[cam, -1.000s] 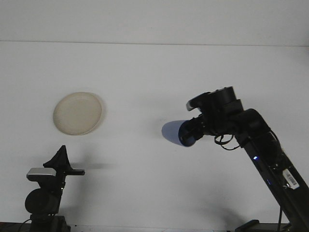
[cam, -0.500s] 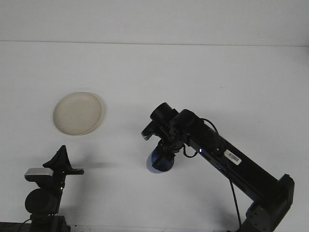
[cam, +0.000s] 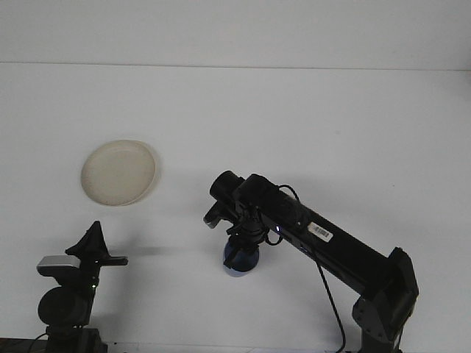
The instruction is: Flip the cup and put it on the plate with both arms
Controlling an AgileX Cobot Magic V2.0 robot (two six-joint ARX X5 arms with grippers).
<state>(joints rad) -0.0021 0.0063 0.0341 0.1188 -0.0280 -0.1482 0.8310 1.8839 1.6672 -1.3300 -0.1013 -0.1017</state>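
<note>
The right gripper is reaching down at lower centre of the frame, its fingers closed around a blue cup that is sitting on the white table. The plate is lying at left, well apart from the cup. The left gripper is waiting at lower left; whether it is parted I cannot tell.
</note>
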